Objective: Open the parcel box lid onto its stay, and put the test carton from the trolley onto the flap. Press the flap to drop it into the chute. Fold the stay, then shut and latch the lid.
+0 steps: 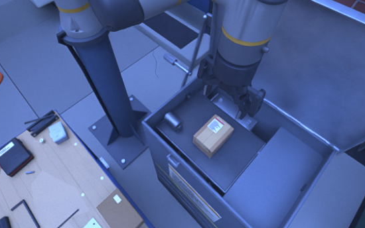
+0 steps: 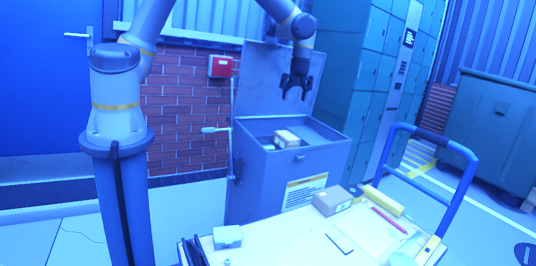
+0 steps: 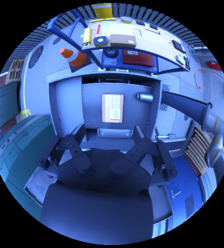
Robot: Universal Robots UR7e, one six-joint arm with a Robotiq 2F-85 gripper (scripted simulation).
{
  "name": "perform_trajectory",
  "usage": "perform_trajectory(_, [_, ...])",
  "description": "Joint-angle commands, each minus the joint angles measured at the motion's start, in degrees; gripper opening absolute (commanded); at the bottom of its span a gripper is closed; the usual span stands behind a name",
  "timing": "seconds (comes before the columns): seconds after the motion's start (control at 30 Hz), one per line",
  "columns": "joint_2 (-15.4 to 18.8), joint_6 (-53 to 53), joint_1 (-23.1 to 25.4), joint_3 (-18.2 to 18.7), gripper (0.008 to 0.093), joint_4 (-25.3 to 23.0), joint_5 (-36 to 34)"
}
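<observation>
My gripper [image 1: 231, 99] [image 2: 296, 91] [image 3: 109, 135] is open and empty. It hangs above the back edge of the parcel box [image 2: 285, 164]. The test carton [image 1: 213, 135] [image 2: 286, 138] [image 3: 112, 112] lies on the dark flap [image 1: 208, 142] inside the box, below and in front of the gripper. A round knob [image 1: 173, 121] [image 3: 143, 97] sits on the flap beside the carton. The lid [image 2: 272, 81] stands open behind the box, propped by the thin stay [image 1: 193, 54].
The trolley [image 1: 45, 175] [image 2: 325, 229] stands in front of the box with another carton [image 2: 332, 200], a black case [image 1: 12, 155] and small items on it. My arm's pedestal [image 1: 109, 92] rises left of the box. Lockers [image 2: 380, 64] stand behind.
</observation>
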Motion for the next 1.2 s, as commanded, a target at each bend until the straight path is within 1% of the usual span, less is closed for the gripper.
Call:
perform_trajectory(0.0, [0.0, 0.0, 0.0, 0.0, 0.093, 0.0, 0.0])
perform_trajectory(0.1, [0.0, 0.0, 0.0, 0.0, 0.092, 0.0, 0.0])
perform_trajectory(1.17, [-0.1, 0.0, 0.0, -0.1, 0.028, 0.0, 0.0])
